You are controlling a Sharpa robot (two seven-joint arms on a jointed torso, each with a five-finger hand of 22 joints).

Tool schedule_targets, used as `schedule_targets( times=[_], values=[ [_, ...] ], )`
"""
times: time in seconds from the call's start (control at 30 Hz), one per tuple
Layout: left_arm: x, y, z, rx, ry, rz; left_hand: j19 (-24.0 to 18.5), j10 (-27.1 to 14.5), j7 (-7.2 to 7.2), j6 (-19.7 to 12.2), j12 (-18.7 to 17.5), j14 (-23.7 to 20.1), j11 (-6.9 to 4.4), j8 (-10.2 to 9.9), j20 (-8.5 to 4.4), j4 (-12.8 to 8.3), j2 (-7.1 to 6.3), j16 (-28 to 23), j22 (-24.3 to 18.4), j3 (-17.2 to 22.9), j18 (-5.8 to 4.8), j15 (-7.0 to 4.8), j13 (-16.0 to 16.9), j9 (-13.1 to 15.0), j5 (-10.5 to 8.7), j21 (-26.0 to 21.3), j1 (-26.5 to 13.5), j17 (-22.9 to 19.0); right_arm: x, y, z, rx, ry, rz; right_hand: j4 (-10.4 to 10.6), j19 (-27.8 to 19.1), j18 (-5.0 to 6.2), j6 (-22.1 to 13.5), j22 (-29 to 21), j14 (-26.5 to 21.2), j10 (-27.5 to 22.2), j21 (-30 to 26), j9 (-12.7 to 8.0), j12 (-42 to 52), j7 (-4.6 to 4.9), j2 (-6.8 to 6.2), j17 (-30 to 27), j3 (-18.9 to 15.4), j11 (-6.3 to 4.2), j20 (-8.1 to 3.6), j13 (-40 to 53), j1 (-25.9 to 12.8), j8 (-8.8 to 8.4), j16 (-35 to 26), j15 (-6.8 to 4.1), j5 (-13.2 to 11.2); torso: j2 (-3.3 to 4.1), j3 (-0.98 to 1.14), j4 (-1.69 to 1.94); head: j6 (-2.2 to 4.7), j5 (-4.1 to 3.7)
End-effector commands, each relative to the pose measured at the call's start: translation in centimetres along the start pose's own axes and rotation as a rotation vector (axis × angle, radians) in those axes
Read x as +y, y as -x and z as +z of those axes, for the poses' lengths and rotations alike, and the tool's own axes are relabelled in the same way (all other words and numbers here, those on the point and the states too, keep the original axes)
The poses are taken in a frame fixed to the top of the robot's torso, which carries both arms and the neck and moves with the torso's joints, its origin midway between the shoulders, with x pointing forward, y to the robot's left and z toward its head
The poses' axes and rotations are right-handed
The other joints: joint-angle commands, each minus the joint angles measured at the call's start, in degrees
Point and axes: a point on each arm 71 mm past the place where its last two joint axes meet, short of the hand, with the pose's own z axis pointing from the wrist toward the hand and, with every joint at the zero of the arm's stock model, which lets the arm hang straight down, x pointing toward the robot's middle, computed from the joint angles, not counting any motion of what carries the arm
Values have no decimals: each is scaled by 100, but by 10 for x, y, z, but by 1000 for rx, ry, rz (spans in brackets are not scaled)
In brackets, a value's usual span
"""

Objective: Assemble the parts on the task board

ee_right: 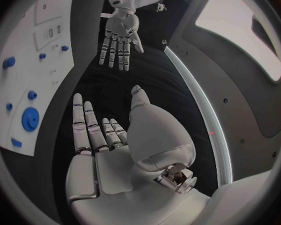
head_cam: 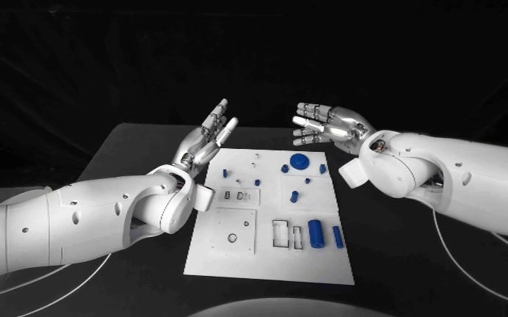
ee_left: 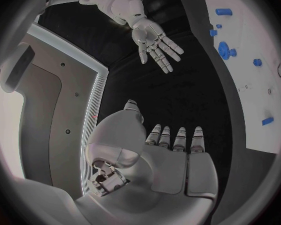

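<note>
On the black table (head_cam: 127, 148) lies the white task board (head_cam: 272, 221), and it is the thing to find all the rest by. Just past the board's far left corner the left hand (head_cam: 208, 135) is held up in the air. Its fingers are straight and a little apart, and it holds nothing. Past the board's far right corner the right hand (head_cam: 330, 125) is up in the air too. Its fingers are bent a little and apart, and it holds nothing. The two palms face each other, well apart, above the table behind the board.

Small blue parts sit on the board. A round blue part (head_cam: 299, 160) is near the far edge. Two long blue parts (head_cam: 318, 234) lie side by side near the board's near right corner. Some tiny blue parts (head_cam: 294, 197) are in the middle. A small dark ring (head_cam: 232, 238) lies near the board's near left side.
</note>
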Motion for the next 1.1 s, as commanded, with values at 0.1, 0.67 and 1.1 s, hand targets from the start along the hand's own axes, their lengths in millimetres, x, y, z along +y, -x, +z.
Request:
schedule_targets(
  times=[0.1, 0.67, 1.1],
  values=[
    [-16, 3, -4, 51, -71, -3, 67, -5, 127, 178, 27, 2, 90, 38, 81, -2, 50, -21, 43, 80, 58, 96, 12, 31, 150, 48, 144, -9, 24, 4, 6, 57, 73, -651, -147, 1106, 74, 546, -42, 1381, 1040, 98, 48, 355, 60, -19, 117, 155, 152, -145, 56, 320, 118, 137, -269, -336, 233, -27, 4, -108, -3],
    [-69, 19, -20, 37, -181, 5, 273, 63, 330, 592, 338, 247, 166, 85, 91, -6, 99, 64, 115, 133, 54, 125, 79, 77, 648, 198, 487, 92, 80, 8, 7, 31, 27, -1323, -708, 3263, 58, 3413, 384, 3820, 3207, 870, 406, 342, -243, -574, 1029, 1433, -194, -1109, 127, 729, 529, 1027, -1186, -997, 954, -63, 40, -66, -53],
    [-87, 27, -24, 33, -205, 8, 303, 73, 324, 620, 377, 280, 318, 87, 147, -4, 102, 63, 119, 170, 54, 183, 85, 80, 818, 219, 628, 101, 95, 5, 0, 36, 78, -1483, -179, 3441, 60, 3524, 870, 4030, 3456, 1336, 466, 91, -265, -1302, 1652, 2179, -337, -1204, 142, 459, 225, 1786, -1330, -1464, 1163, -71, 94, 121, -75]
  ],
)
